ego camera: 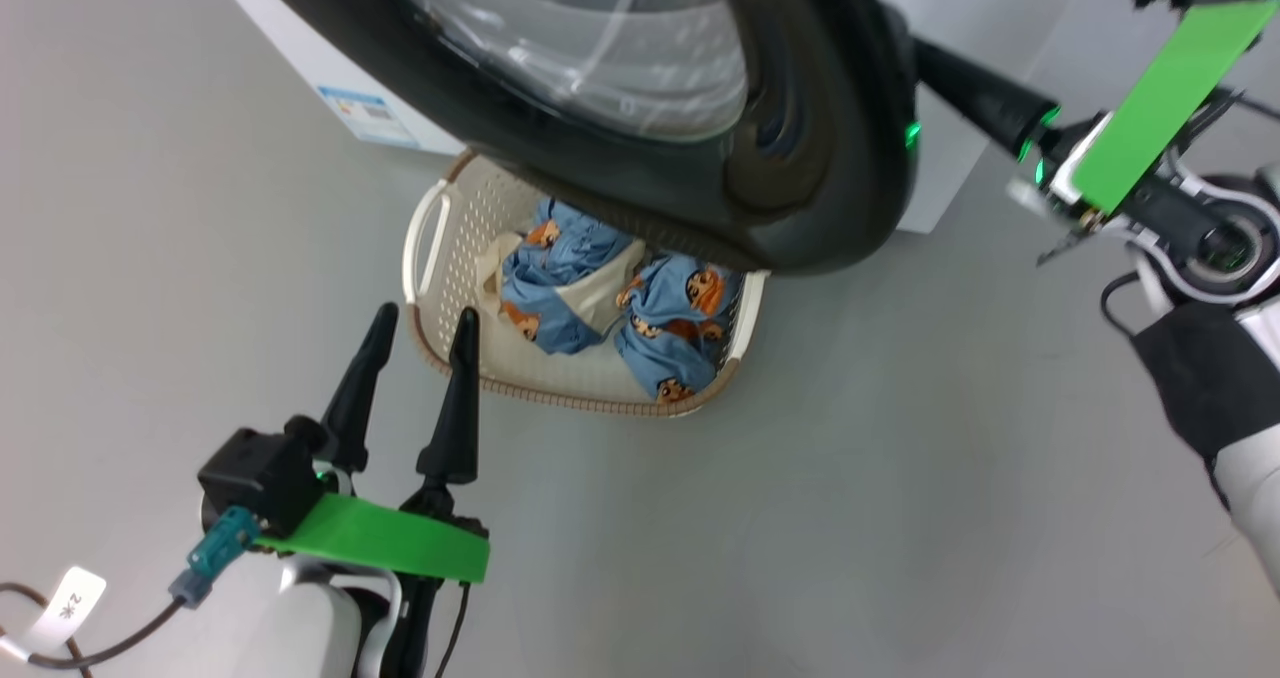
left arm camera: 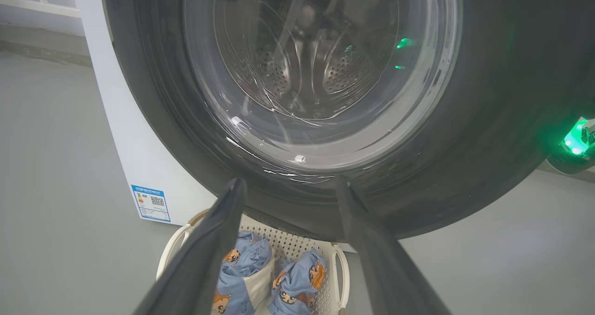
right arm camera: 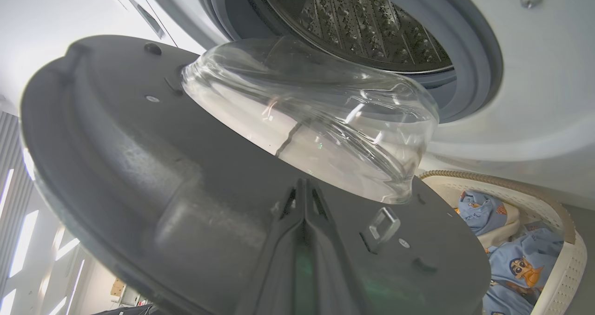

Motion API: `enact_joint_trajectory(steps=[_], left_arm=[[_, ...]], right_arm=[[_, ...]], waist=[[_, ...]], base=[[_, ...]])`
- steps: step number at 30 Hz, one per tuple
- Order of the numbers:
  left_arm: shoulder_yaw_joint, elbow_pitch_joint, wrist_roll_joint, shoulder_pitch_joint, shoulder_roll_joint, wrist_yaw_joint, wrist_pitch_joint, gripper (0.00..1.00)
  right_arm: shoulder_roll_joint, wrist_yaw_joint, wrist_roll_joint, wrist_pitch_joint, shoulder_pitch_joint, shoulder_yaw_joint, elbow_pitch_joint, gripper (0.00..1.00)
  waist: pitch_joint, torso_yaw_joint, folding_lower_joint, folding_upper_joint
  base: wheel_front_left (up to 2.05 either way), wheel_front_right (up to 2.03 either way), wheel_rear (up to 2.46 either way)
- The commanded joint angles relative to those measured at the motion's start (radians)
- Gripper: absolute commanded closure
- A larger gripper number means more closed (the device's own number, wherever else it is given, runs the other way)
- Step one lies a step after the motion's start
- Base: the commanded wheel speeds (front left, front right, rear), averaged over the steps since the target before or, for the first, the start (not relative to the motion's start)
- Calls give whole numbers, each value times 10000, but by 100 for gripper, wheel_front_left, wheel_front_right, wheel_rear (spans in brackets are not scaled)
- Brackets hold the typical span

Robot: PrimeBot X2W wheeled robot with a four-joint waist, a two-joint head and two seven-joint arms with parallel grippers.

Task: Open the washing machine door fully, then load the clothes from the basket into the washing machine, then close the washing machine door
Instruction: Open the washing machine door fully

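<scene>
While the door (ego camera: 800, 158) stands part open, angled out from the washing machine (right arm camera: 534, 96), its black ring overhangs the far side of the basket (ego camera: 440, 288); only the near half of the basket is open from above. Behind the glass bowl (right arm camera: 316, 120), the drum (right arm camera: 362, 22) and gasket (right arm camera: 469, 59) are exposed. The right gripper (right arm camera: 304, 185) has its fingers pressed together, tips against the door's inner face, near the latch (right arm camera: 383, 223). The left gripper (ego camera: 426, 311) has its fingers apart, just beside the basket's near left rim.

The basket sits low before the machine front and holds the clothes (ego camera: 570, 278): two blue bundles side by side, the left one showing cream.

Grey floor (ego camera: 900, 458) spreads wide on the basket's right and near sides. A blue label (ego camera: 365, 116) sits low on the machine.
</scene>
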Motion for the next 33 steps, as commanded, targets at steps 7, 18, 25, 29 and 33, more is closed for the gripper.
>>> enact_joint_trajectory(steps=[7,18,25,29,33], left_arm=[[466,-133,183,432,210,-15,-65,0],[612,-104,328,1119,210,-15,-65,0],[706,-127,357,1530,210,-15,-65,0],[722,-149,321,1651,210,-15,-65,0],[702,-183,280,1696,210,-15,-65,0]], right_arm=[[433,17,119,199,832,490,-562,100],[901,17,156,375,1977,1070,-1092,100],[1214,17,226,470,2730,1330,-1564,100],[1388,17,189,527,2983,1504,-1697,100],[1566,17,122,572,3107,1687,-1774,100]], waist=[[-706,-217,0,0],[-1544,-202,0,0],[-2015,8,0,0],[-2145,133,0,0],[-2187,273,0,0]], base=[[0,0,0],[0,0,0],[0,0,0],[0,0,0],[0,0,0]])
